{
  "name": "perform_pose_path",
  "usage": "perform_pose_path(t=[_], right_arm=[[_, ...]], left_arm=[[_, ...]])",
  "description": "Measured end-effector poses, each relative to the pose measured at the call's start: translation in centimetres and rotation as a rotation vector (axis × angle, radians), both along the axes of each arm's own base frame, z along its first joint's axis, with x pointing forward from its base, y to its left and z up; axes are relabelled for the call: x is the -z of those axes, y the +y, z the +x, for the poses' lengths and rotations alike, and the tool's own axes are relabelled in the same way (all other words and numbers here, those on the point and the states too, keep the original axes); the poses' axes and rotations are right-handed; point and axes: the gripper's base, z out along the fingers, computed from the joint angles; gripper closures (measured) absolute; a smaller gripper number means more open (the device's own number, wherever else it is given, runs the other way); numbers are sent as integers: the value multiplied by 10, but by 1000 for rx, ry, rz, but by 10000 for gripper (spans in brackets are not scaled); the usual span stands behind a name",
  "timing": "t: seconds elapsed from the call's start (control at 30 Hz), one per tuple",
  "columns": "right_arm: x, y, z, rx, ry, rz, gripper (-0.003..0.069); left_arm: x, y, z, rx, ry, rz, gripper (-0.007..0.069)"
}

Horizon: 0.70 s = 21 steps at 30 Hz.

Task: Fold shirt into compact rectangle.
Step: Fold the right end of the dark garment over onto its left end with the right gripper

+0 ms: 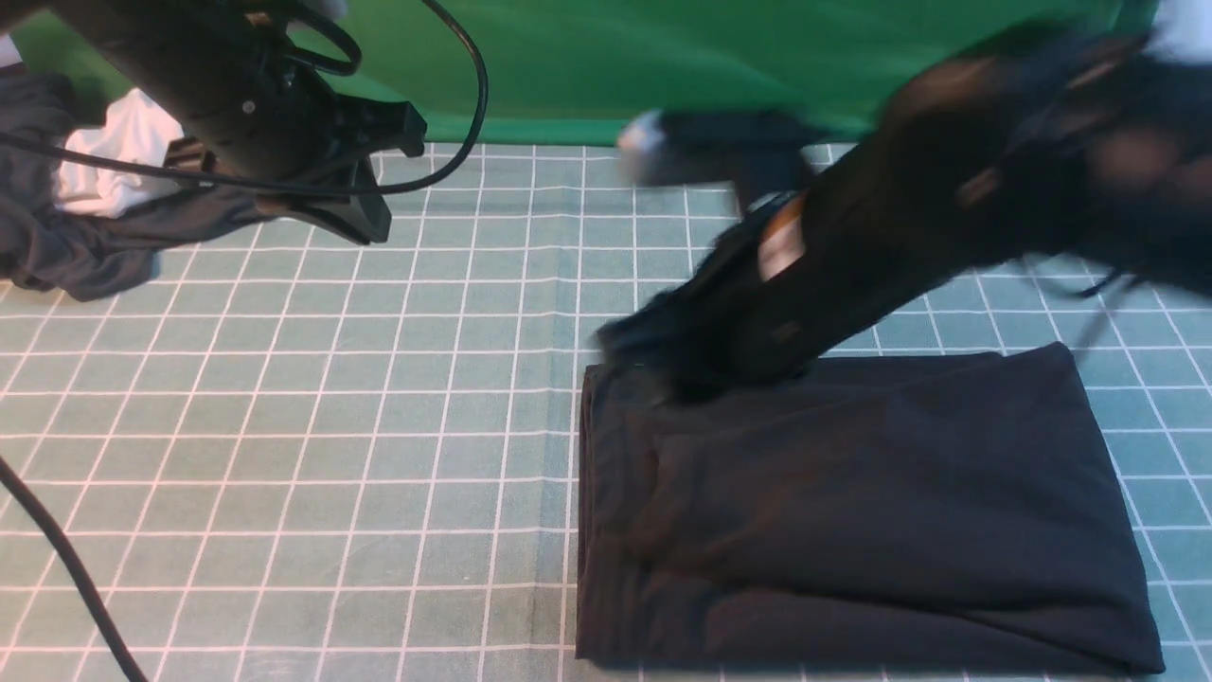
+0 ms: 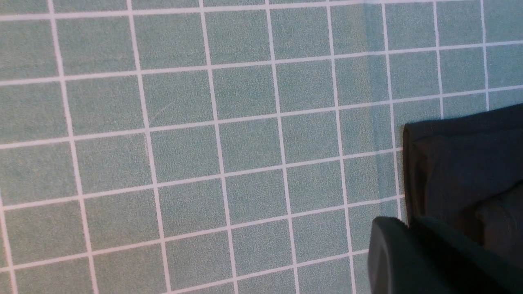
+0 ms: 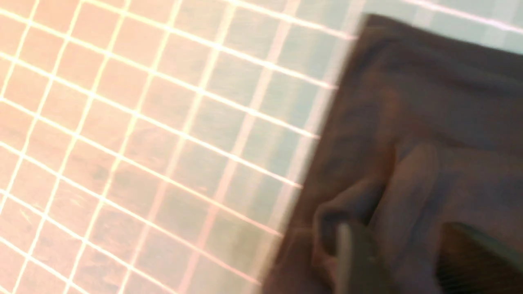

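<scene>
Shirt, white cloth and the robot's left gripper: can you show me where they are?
shirt [image 1: 881,511], front view, middle of the folded top layer.
white cloth [image 1: 109,166], front view, its bunched middle.
left gripper [image 1: 365,223], front view, fingertip end.

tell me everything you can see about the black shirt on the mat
The shirt is a black, soft-looking knit, already folded into a compact, layered rectangle lying flat on the green grid mat, toward the robot's right side. Stacked fold edges show along its left side. No print, cuffs or neck label are visible. The blurred right tool is at its far left corner with fingers apart; whether it touches the cloth is unclear.
</scene>
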Motion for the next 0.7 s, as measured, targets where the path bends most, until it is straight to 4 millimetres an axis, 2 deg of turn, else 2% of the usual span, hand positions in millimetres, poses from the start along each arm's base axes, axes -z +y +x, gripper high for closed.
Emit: perform_pose_path(t=[0.1, 0.2, 0.27, 0.33, 0.4, 0.5, 0.53, 0.6, 0.67, 0.7], right_arm=[[18, 14, -1, -18, 26, -22, 219], [14, 15, -1, -38, 37, -43, 207], [-3, 9, -1, -88, 23, -72, 273], [-28, -4, -3, -146, 8, -111, 435], [-53, -22, -6, -180, -14, -148, 564], [-85, -50, -15, -185, -73, -187, 617], [-88, -52, -17, -186, -81, -188, 620], [-126, -82, -35, -157, -196, -174, 631], [-150, -100, -51, -142, -275, -144, 634], [-169, -117, -67, -133, -347, -120, 634]], left_arm=[[0, -1, -1, 3, 10, -15, 612], [0, -2, -2, 5, 19, -27, 612], [0, -3, -3, 10, 37, -34, 612], [1, -3, -5, 15, 52, -35, 612], [1, -3, -5, 17, 61, -34, 612], [1, -3, -6, 20, 68, -34, 612], [1, -3, -6, 20, 68, -34, 612], [1, -3, -6, 21, 71, -33, 612], [1, -3, -6, 21, 71, -33, 612], [1, -3, -6, 21, 71, -33, 612]])
